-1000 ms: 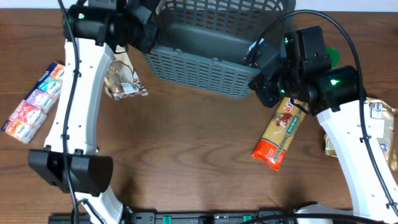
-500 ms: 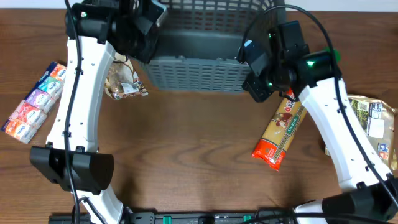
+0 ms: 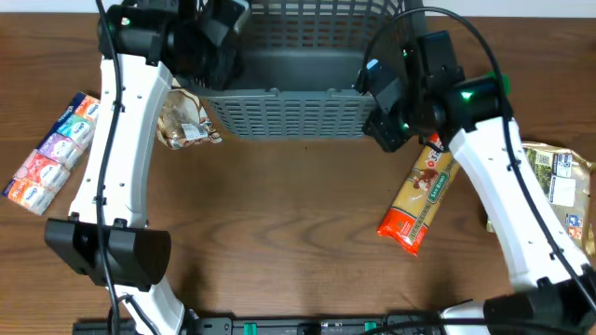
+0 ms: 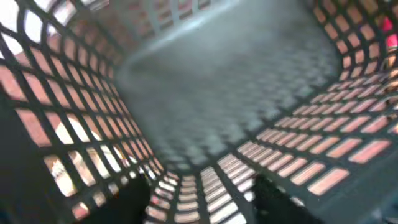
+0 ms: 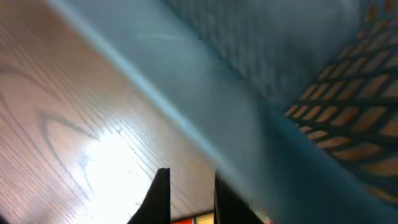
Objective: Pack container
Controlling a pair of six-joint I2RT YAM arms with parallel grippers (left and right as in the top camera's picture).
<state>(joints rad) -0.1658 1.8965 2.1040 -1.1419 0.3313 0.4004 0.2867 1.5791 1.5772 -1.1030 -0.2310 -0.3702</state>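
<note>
The container, a large grey basket with lattice sides, stands at the table's far middle, its near wall parallel to the front edge. My left gripper is at its near left corner and looks down into the basket; its fingers stand well apart with only lattice showing between them. My right gripper hangs just outside the near right corner, beside the basket's rim. A narrow gap between its fingers shows bare wood. In the overhead view both sets of fingertips are hidden under the arms.
A long orange pasta packet lies slanted below the right arm. Left of the basket sits a clear snack bag. A colourful multipack lies at the far left, and flat packets at the right edge. Behind the right arm peeks a green lid.
The basket has swung from skewed to square with the table edge. The right arm sank and moved left with it. The left fingers have spread apart.
</note>
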